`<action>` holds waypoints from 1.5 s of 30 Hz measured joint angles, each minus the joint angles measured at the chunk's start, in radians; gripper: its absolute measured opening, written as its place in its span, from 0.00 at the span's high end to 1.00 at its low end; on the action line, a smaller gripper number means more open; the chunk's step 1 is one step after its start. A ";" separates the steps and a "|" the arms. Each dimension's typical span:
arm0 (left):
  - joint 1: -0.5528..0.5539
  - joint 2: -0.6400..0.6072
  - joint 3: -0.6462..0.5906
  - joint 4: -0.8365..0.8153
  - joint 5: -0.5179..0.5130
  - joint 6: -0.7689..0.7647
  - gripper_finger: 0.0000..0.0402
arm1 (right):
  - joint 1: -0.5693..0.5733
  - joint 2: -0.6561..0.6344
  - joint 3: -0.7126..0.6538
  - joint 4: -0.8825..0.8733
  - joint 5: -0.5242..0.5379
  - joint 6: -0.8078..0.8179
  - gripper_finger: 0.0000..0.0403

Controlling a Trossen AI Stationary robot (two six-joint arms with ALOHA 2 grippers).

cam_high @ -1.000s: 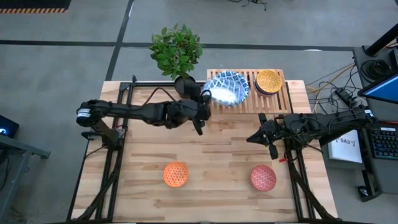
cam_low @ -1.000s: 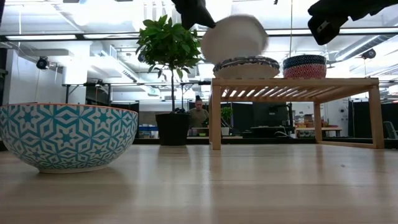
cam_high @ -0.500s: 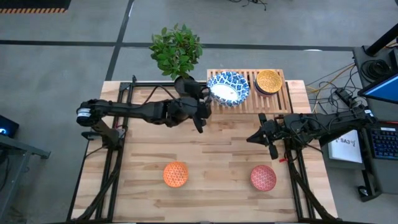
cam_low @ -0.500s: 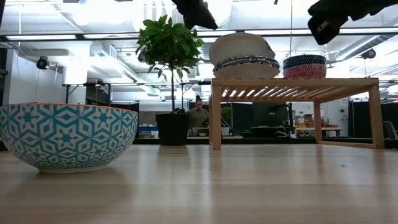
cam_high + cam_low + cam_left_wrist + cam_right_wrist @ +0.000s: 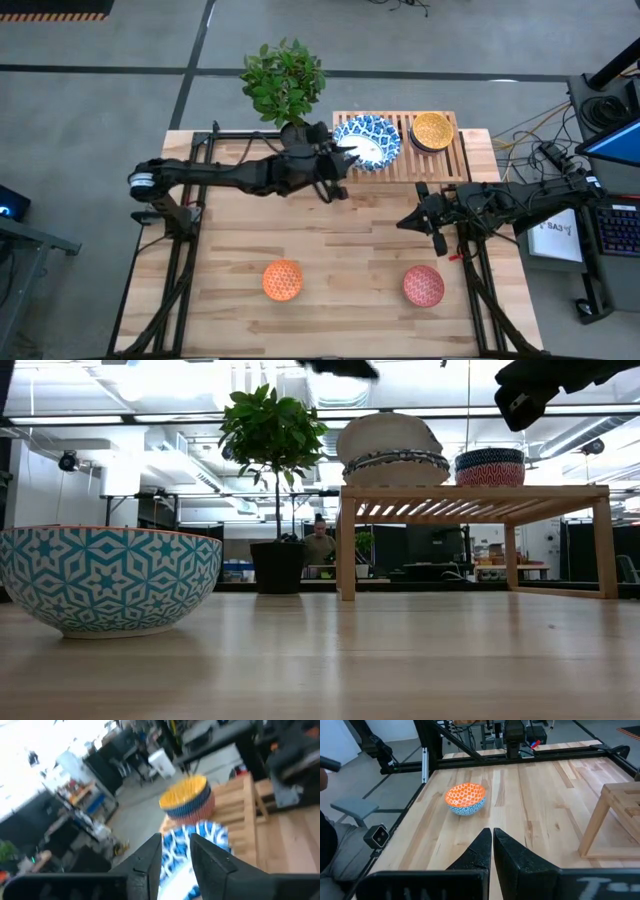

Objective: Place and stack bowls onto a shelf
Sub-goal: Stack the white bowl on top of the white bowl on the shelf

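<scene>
The left pincer (image 5: 343, 160) hangs at the near left edge of the shelf (image 5: 462, 152), just beside the blue-and-white stack (image 5: 367, 139) of wide bowls on the shelf's left part. Its fingers (image 5: 150, 861) stand a little apart with the top bowl's rim showing between them; whether they touch the rim cannot be told, and nothing is lifted. From table height the top bowl (image 5: 388, 436) sits tilted on the bowls beneath it.

On the right part of the shelf stands a second, smaller stack (image 5: 433, 131) with the yellow bowl (image 5: 184, 794) on top, well apart from the left pincer.

The right pincer (image 5: 407, 221) is clenched on nothing and waits over the table (image 5: 350, 250), near of the shelf toward the right side.

On the near part of the table rest the orange bowl (image 5: 282, 280), left of centre, and the pink-red bowl (image 5: 423, 286) to its right, well apart. A potted plant (image 5: 285, 80) stands at the far edge, left of the shelf. A person (image 5: 319, 544) shows in the room beyond.
</scene>
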 joint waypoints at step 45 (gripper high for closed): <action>0.041 0.123 -0.003 0.141 -0.169 -0.020 0.84 | 0.000 0.000 0.000 -0.006 0.001 -0.007 0.98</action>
